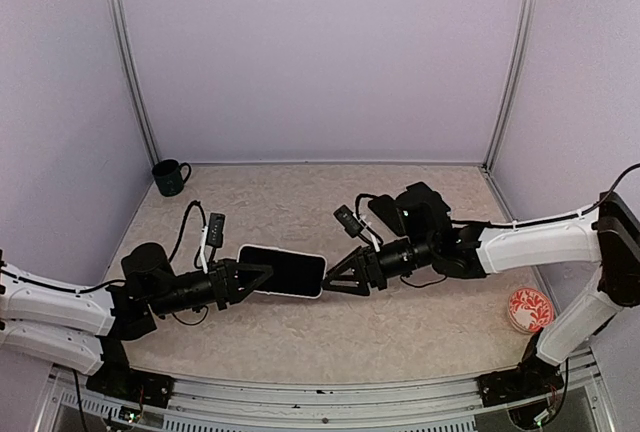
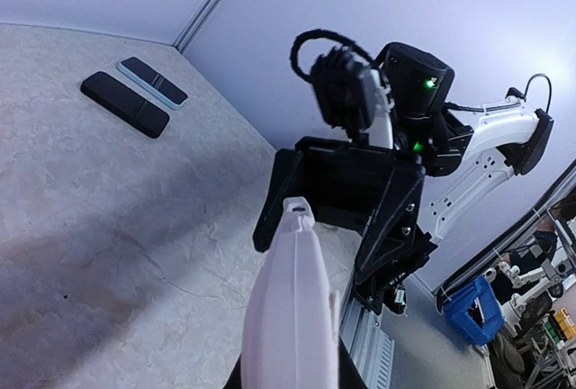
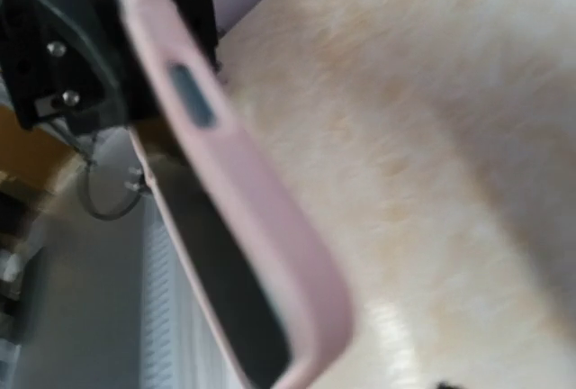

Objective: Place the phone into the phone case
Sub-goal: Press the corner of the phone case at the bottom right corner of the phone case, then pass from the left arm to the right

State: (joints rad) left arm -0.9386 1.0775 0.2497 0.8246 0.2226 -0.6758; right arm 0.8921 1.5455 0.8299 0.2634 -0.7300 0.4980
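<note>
The phone case [image 1: 283, 270] is pale pink with a dark phone screen [image 1: 290, 272] showing inside its rim. It is held level above the table's middle, and my left gripper [image 1: 262, 274] is shut on its left end. In the left wrist view the case [image 2: 288, 317] runs edge-on away from the camera. Beyond its tip my right gripper [image 2: 333, 218] stands open, one finger on each side of the tip. The top view puts the right gripper [image 1: 330, 280] at the case's right end. The right wrist view shows the case [image 3: 243, 200] and dark screen [image 3: 225, 290] close up and blurred; its own fingers do not show there.
A dark mug [image 1: 170, 177] stands in the back left corner. A red and white dish [image 1: 529, 309] lies at the front right. Two flat phones [image 2: 124, 104] [image 2: 153, 81] lie side by side on the table near the back wall. The metal rail [image 1: 330, 392] borders the near edge.
</note>
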